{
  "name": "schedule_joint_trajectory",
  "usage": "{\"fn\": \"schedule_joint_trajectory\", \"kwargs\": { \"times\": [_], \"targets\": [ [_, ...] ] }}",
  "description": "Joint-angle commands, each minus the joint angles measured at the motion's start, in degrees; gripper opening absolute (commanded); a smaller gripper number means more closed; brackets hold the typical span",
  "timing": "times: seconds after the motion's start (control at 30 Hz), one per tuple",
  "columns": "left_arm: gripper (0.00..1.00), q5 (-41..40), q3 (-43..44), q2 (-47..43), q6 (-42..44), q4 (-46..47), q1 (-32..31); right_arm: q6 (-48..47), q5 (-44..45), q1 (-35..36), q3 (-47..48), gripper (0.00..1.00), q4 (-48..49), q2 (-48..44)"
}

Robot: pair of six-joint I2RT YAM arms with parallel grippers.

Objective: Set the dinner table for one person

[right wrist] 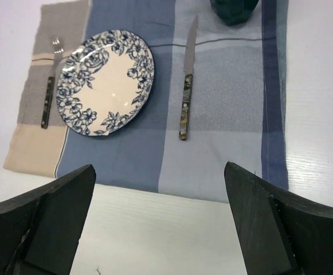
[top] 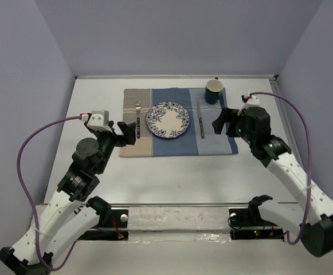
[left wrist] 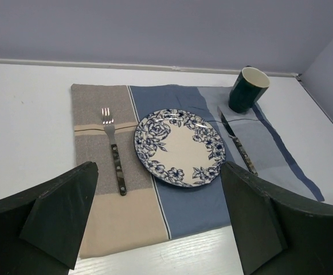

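On the white dinner table (top: 172,177) lies a tan-and-blue striped placemat (top: 177,143). A blue floral plate (top: 167,120) sits at its middle, a fork (top: 137,117) to the plate's left, a knife (top: 200,121) to its right, and a dark green mug (top: 214,90) at the mat's far right corner. My left gripper (top: 133,132) is open and empty at the mat's left edge. My right gripper (top: 226,121) is open and empty at the mat's right edge. The left wrist view shows the plate (left wrist: 179,147), fork (left wrist: 113,150), knife (left wrist: 238,144) and mug (left wrist: 247,89). The right wrist view shows the plate (right wrist: 107,81), fork (right wrist: 49,94) and knife (right wrist: 186,86).
Grey walls close the table on the left, back and right. A metal rail (top: 177,205) runs across the near edge between the arm bases. Purple cables (top: 26,149) loop beside each arm.
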Motion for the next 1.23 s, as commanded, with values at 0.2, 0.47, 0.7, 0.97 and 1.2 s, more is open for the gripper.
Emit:
{"fn": "schedule_joint_trajectory", "kwargs": {
  "times": [0.2, 0.47, 0.7, 0.97, 1.2],
  "targets": [
    [0.99, 2.4, -1.8, -1.5, 0.3, 7.1, 3.9, -2.9, -0.4, 0.4, -12.6, 1.0, 14.6, -30.6],
    [0.99, 3.0, -4.5, -7.1, 1.1, 11.1, 5.4, -3.9, 3.7, 0.4, -13.5, 1.0, 15.2, -40.6],
    [0.99, 5.1, -5.6, -10.0, 1.4, 13.4, 6.3, -4.6, 4.1, 0.4, -12.9, 1.0, 14.0, -43.9],
    [0.99, 5.9, -4.8, -10.1, 1.0, 13.8, 6.4, -5.2, 4.7, 0.4, -12.3, 1.0, 13.8, -43.5],
    [0.99, 7.1, -4.2, -9.2, 0.9, 14.0, 6.4, -6.3, 4.9, 0.4, -10.5, 1.0, 13.9, -42.1]
  ]
}}
